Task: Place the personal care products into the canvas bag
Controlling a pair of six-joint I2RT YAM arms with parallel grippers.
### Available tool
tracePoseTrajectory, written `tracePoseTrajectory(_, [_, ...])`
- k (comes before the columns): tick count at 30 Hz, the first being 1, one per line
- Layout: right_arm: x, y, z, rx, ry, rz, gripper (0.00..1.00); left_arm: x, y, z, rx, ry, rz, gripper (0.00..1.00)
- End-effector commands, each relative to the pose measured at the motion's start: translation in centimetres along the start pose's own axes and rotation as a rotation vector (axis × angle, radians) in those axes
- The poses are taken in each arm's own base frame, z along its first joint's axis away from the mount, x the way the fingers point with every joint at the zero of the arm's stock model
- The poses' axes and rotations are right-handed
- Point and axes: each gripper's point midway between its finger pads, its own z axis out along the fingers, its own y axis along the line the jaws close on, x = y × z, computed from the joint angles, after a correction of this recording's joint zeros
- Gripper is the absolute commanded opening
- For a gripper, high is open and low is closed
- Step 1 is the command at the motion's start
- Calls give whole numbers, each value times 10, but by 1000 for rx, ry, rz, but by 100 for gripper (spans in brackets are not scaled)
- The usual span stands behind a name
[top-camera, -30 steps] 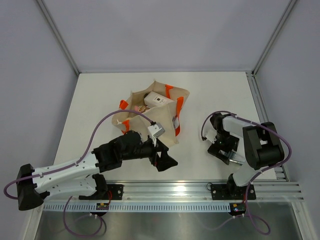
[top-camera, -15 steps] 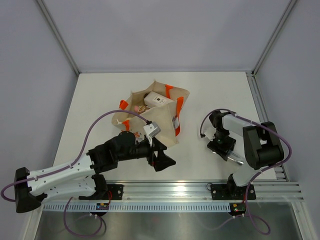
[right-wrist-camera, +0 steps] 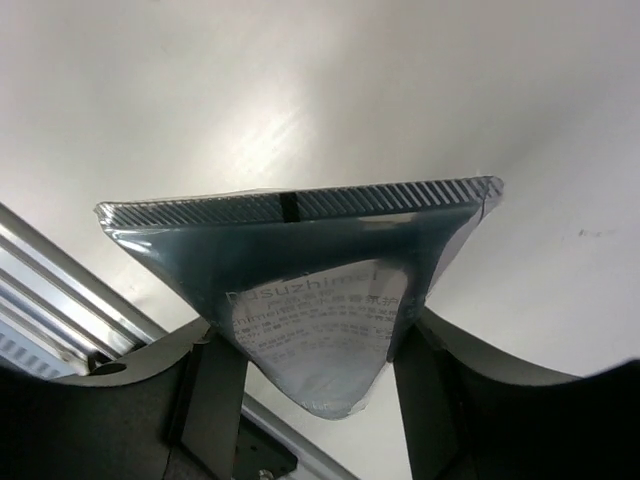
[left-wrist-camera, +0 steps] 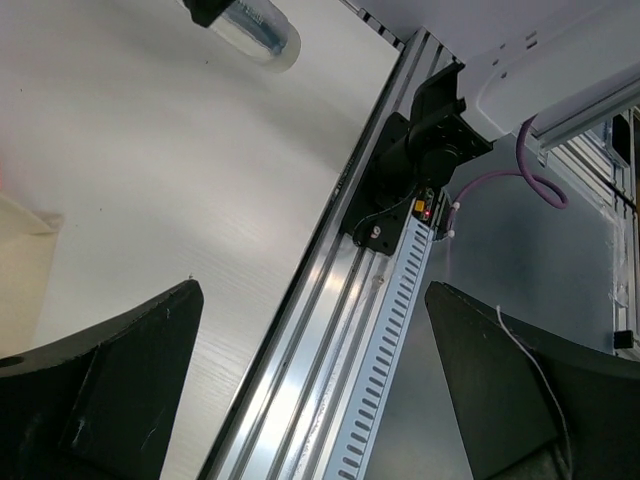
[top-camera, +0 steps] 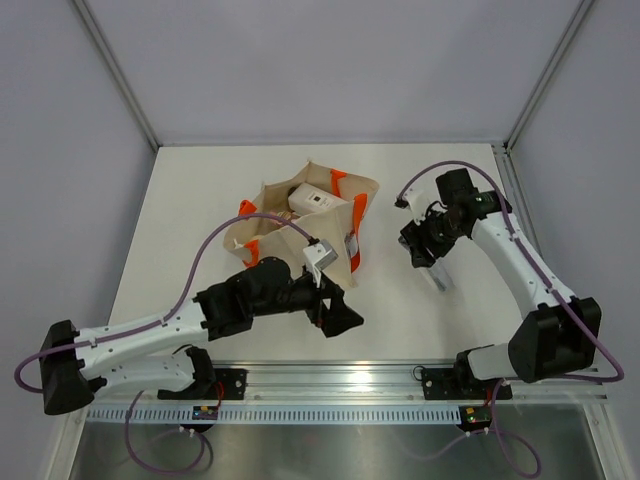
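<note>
One silver tube pinched in right hand, crimped end outward

The top view looks down from above and behind the rail, over the whole surface. The left wrist view skims low toward that rail. The right wrist view sits close against the silver tube. All three share rail and tube.

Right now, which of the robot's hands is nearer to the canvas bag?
Left. The left hand sits just off the near corner of the canvas bag; the right hand, gripping the silver tube, is farther off to its right.
</note>
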Motion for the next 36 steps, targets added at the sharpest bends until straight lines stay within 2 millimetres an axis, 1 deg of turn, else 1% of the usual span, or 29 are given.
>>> tracePoseTrajectory(1, [-53, 36, -45, -133, -245, 42, 11, -60, -18, 13, 27, -171, 30, 99])
tracePoseTrajectory(2, [-66, 37, -55, -133, -296, 38, 10, -69, -16, 21, 9, -189, 27, 99])
tracePoseTrajectory(3, [-74, 42, -61, -157, -335, 40, 10, -76, -7, 26, -40, -218, 18, 99])
tracePoseTrajectory(5, [-91, 43, -73, -162, -404, 57, 10, -92, -4, 34, -68, -271, 14, 99])
tracePoseTrajectory(6, [-98, 46, -78, -178, -433, 57, 10, -99, 7, 42, -124, -300, 7, 99])
tracePoseTrajectory(7, [-104, 48, -83, -188, -455, 82, 8, -105, 9, 47, -133, -322, 8, 99])
tracePoseTrajectory(9, [-116, 50, -91, -211, -499, 91, 7, -128, 10, 52, -158, -395, 8, 99])
tracePoseTrajectory(10, [-121, 51, -94, -230, -512, 112, 7, -128, 16, 62, -182, -387, 11, 99])
tracePoseTrajectory(11, [-128, 56, -102, -262, -544, 109, 7, -132, 19, 67, -200, -398, 8, 99])
tracePoseTrajectory(12, [-131, 56, -104, -284, -548, 137, 7, -138, 25, 75, -236, -409, 3, 99])
tracePoseTrajectory(13, [-136, 56, -113, -294, -572, 137, 7, -140, 29, 78, -256, -416, 0, 99])
tracePoseTrajectory(14, [-140, 62, -118, -339, -586, 139, 7, -144, 31, 81, -268, -428, 1, 99])
tracePoseTrajectory(15, [-141, 59, -120, -353, -589, 169, 7, -146, 34, 84, -285, -438, 8, 99])
tracePoseTrajectory(17, [-148, 64, -132, -403, -620, 168, 8, -150, 37, 93, -291, -453, 10, 99])
tracePoseTrajectory(18, [-149, 63, -135, -411, -626, 183, 8, -150, 38, 96, -293, -456, 16, 99])
tracePoseTrajectory(19, [-150, 65, -136, -421, -630, 180, 8, -152, 39, 103, -292, -458, 17, 99])
tracePoseTrajectory(22, [-153, 70, -141, -463, -646, 194, 8, -162, 37, 110, -292, -479, 16, 99])
tracePoseTrajectory(23, [-153, 73, -145, -479, -657, 192, 8, -160, 41, 115, -305, -472, 15, 99])
tracePoseTrajectory(25, [-152, 75, -147, -490, -662, 192, 8, -163, 46, 115, -334, -487, 10, 98])
tracePoseTrajectory(26, [-152, 78, -149, -499, -667, 187, 9, -166, 45, 116, -331, -499, 12, 98])
tracePoseTrajectory(28, [-151, 79, -149, -506, -668, 186, 9, -169, 45, 115, -332, -510, 19, 93])
tracePoseTrajectory(29, [-150, 80, -151, -514, -672, 186, 10, -171, 44, 115, -329, -514, 21, 87])
tracePoseTrajectory(30, [-151, 80, -152, -519, -673, 189, 10, -171, 42, 115, -323, -512, 23, 80])
tracePoseTrajectory(31, [-151, 79, -155, -519, -683, 191, 11, -170, 42, 115, -321, -504, 25, 67])
tracePoseTrajectory(33, [-152, 76, -161, -515, -704, 192, 13, -167, 40, 115, -309, -490, 28, 54])
tracePoseTrajectory(34, [-153, 76, -163, -513, -711, 185, 16, -167, 39, 113, -306, -489, 25, 41])
tracePoseTrajectory(36, [-154, 77, -165, -511, -720, 171, 18, -165, 36, 111, -292, -481, 24, 31])
